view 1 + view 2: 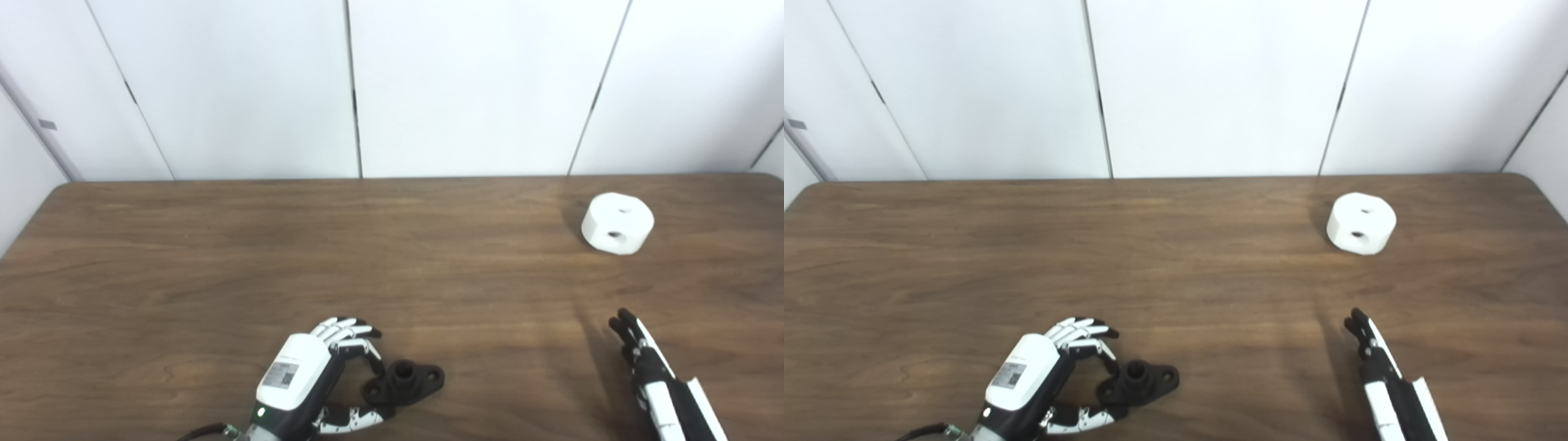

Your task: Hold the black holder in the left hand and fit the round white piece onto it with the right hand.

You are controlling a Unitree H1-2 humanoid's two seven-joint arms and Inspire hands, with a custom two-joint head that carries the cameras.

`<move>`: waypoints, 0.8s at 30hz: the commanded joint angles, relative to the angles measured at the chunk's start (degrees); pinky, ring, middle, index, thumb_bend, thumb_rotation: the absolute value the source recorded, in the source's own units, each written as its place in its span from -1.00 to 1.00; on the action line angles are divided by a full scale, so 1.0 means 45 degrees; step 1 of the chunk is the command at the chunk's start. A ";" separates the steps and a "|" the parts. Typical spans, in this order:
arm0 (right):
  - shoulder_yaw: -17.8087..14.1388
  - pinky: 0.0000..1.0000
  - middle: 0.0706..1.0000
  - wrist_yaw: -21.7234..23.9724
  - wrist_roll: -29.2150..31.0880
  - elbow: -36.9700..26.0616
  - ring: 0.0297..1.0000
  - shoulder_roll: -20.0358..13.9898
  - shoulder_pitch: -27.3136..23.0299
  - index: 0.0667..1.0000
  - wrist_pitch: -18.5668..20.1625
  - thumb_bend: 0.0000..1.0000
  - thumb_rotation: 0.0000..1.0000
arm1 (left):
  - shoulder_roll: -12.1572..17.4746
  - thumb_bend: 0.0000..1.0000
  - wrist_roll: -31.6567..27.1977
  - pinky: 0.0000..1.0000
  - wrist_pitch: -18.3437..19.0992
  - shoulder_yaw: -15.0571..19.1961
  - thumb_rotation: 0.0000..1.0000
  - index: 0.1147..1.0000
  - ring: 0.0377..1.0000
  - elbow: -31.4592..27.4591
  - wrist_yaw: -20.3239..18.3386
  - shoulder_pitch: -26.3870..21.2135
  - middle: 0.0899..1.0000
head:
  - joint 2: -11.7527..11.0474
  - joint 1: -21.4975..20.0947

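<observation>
The black holder (405, 382) lies flat on the wooden table (245, 257) near the front edge, its short tube pointing up. My left hand (318, 373) rests just left of it. One curled finger sits above the holder's left end and the thumb below it, both close to the flange, while the other fingers are held close together. The round white piece (617, 222), with two holes showing, stands at the back right. My right hand (643, 361) is low at the front right, seen edge-on with fingers straight, holding nothing and well short of the white piece.
White wall panels (465, 86) rise behind the table's far edge. The table's rounded corners show at the back left and back right.
</observation>
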 commanded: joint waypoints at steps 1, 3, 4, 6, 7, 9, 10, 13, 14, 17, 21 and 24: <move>0.0187 1.00 0.87 0.0126 -0.0100 -0.0252 1.00 0.0079 0.0216 0.88 0.0373 0.12 1.00 | 0.0187 0.03 0.0426 0.79 -0.0152 -0.0266 -0.92 -0.16 0.71 0.0408 -0.0516 0.0471 0.54 | 0.0015 -0.0015; 0.0177 1.00 0.88 0.0160 0.0008 -0.0254 1.00 0.0083 0.0205 0.89 0.0369 0.10 1.00 | 0.0174 0.03 0.0440 0.80 -0.0219 -0.0236 -0.92 -0.16 0.71 0.0471 -0.0477 0.0521 0.54 | 0.0015 -0.0015; 0.0147 1.00 0.88 0.0156 0.0103 -0.0265 1.00 0.0104 0.0199 0.89 0.0385 0.11 1.00 | 0.0169 0.03 0.0433 0.80 -0.0254 -0.0217 -0.92 -0.16 0.71 0.0494 -0.0456 0.0542 0.54 | 0.0045 -0.0328; 0.0043 1.00 0.88 0.0131 0.0469 -0.0352 1.00 0.0185 0.0199 0.88 0.0503 0.15 1.00 | 0.0187 0.03 0.0390 0.81 -0.0317 -0.0174 -0.92 -0.16 0.71 0.0518 -0.0451 0.0560 0.54 | 0.0045 -0.0328; -0.0011 1.00 0.88 0.0120 0.0662 -0.0431 1.00 0.0211 0.0200 0.88 0.0602 0.17 1.00 | 0.0204 0.03 0.0370 0.81 -0.0331 -0.0153 -0.92 -0.16 0.70 0.0516 -0.0476 0.0559 0.53 | 0.0045 -0.0328; -0.0203 1.00 0.89 0.0049 0.1009 -0.0732 1.00 0.0211 0.0161 0.87 0.0915 0.17 1.00 | 0.0226 0.03 0.0323 0.81 -0.0318 -0.0108 -0.92 -0.16 0.71 0.0488 -0.0561 0.0558 0.53 | 0.0068 -0.0616; -0.0332 1.00 0.90 -0.0012 0.1055 -0.0873 1.00 0.0165 0.0108 0.87 0.1007 0.17 1.00 | 0.0223 0.03 0.0284 0.81 -0.0305 -0.0082 -0.92 -0.16 0.71 0.0478 -0.0588 0.0561 0.54 | 0.0062 -0.0702; -0.0829 1.00 0.91 -0.0244 0.0999 -0.1196 1.00 -0.0038 -0.0214 0.85 0.1370 0.15 1.00 | 0.0216 0.03 0.0195 0.79 -0.0377 0.0003 -0.92 -0.16 0.70 0.0539 -0.0543 0.0557 0.53 | 0.0062 -0.0702; -0.1064 1.00 0.89 -0.0403 0.0807 -0.1276 1.00 -0.0133 -0.0457 0.83 0.1565 0.16 0.98 | 0.0222 0.03 0.0171 0.79 -0.0443 0.0042 -0.92 -0.16 0.70 0.0598 -0.0489 0.0547 0.53 | 0.0013 -0.1161; -0.1713 0.87 0.84 -0.0613 0.0522 -0.1264 0.84 -0.0416 -0.1235 0.74 0.1999 0.10 0.61 | 0.0251 0.03 0.0150 0.77 -0.0655 0.0158 -0.92 -0.16 0.69 0.0761 -0.0386 0.0535 0.52 | -0.0065 -0.1587; -0.1859 0.90 0.87 -0.0614 -0.0596 -0.1153 0.89 -0.1014 -0.1967 0.75 0.2268 0.10 0.21 | 0.0269 0.03 0.0146 0.76 -0.0792 0.0280 -0.92 -0.16 0.68 0.0816 -0.0384 0.0577 0.51 | -0.0228 -0.2208; -0.1897 0.87 0.86 -0.0780 -0.1539 -0.1223 0.89 -0.1345 -0.2563 0.73 0.2756 0.20 0.06 | 0.0294 0.03 0.0017 0.77 -0.0817 0.0388 -0.92 -0.16 0.69 0.0728 -0.0448 0.0639 0.52 | -0.0313 -0.2546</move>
